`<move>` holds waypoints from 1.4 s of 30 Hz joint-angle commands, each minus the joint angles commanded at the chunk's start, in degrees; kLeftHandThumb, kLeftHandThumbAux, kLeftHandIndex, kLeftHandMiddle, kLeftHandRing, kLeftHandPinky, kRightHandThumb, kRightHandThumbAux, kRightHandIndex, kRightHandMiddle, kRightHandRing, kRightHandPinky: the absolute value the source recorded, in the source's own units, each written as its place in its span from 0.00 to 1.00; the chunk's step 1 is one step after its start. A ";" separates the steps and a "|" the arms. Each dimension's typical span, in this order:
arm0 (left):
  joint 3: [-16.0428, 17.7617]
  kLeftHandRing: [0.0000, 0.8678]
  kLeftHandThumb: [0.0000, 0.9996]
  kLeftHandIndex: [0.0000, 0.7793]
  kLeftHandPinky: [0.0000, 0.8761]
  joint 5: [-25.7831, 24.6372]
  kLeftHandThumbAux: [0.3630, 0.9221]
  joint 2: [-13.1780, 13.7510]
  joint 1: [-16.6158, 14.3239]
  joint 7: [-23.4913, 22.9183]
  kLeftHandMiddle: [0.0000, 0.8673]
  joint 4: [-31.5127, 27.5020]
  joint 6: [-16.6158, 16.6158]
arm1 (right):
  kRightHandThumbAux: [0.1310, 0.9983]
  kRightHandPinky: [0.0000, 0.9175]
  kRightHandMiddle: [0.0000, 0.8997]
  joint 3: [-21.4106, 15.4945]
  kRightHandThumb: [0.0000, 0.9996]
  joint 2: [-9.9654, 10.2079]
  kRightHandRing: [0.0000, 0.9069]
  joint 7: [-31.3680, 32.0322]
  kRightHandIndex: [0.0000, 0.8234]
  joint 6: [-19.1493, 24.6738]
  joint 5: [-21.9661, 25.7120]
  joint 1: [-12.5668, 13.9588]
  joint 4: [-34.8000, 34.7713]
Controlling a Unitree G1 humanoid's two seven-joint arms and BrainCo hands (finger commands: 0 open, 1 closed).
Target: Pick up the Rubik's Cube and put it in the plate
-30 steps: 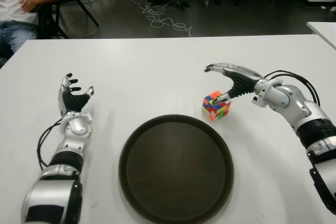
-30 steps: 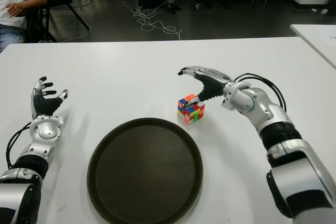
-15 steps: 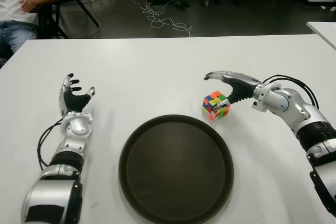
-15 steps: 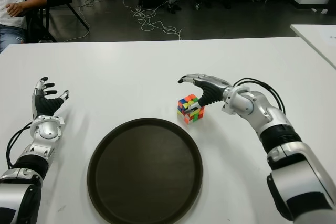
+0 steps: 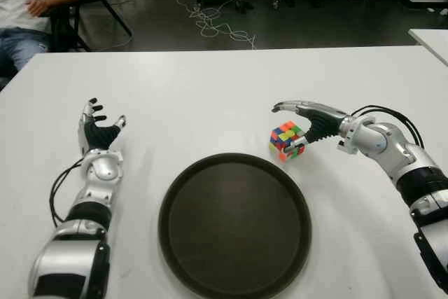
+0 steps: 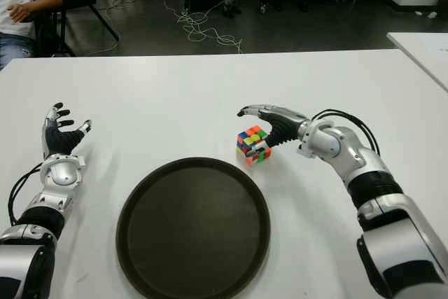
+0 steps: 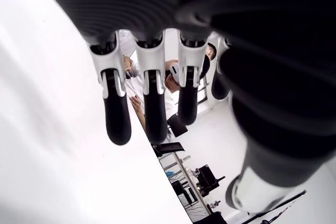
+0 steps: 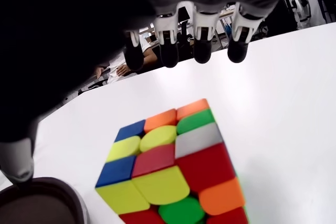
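Observation:
The Rubik's Cube (image 5: 288,141) stands on the white table (image 5: 210,89), just past the far right rim of the round dark plate (image 5: 234,222). My right hand (image 5: 290,124) hovers over the cube, open. Its fingers (image 8: 194,45) reach beyond the cube's far side and the thumb (image 8: 16,156) sits near the plate side, none closed on it. The cube (image 8: 173,166) fills the right wrist view below the palm. My left hand (image 5: 98,131) shows at the left of the plate with fingers (image 7: 149,103) spread, holding nothing.
A person (image 5: 28,5) sits on a chair past the table's far left corner. Cables (image 5: 217,22) lie on the floor behind the table. Another white table (image 5: 430,36) stands at the far right.
My right hand has come down and closer over the cube, its fingers now arching just above it. The cube, plate and left hand have not moved.

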 joint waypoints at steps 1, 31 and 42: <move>0.09 0.34 0.06 0.15 0.42 -0.15 0.74 -0.04 0.04 -0.15 0.29 -0.06 -0.14 | 0.45 0.00 0.00 -0.15 0.00 0.01 0.00 0.13 0.00 -0.50 0.34 0.03 0.15; -0.01 0.39 0.07 0.15 0.55 -0.08 0.76 0.08 0.04 -0.47 0.29 -0.27 0.56 | 0.45 0.00 0.00 0.13 0.00 0.41 0.00 -1.30 0.00 -0.90 -1.30 -0.22 1.57; 0.57 0.28 0.10 0.16 0.34 -0.83 0.72 -0.11 0.22 -0.86 0.25 -0.26 -0.82 | 0.48 0.00 0.00 0.33 0.00 0.55 0.00 -2.63 0.00 -0.25 -1.96 -0.39 1.92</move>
